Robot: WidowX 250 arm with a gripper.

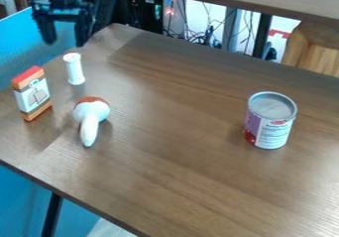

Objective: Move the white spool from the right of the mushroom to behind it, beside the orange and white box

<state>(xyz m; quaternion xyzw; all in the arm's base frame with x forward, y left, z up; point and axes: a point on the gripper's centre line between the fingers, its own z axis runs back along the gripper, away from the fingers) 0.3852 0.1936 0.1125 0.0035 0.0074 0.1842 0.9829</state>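
Hovering near white cylinder [74, 69], spread claw [65, 42]

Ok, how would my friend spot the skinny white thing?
Go to the left end of the wooden table, near the black claw. A slim white cylinder with wider ends stands there. It's plain white, while the box beside it has a red top and the bulb-shaped toy has a brown cap.

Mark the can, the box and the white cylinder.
Can [270, 126]: camera view, label on its side.
Box [33, 95]: camera view, white middle of its front.
White cylinder [75, 70]: camera view, middle of its side.
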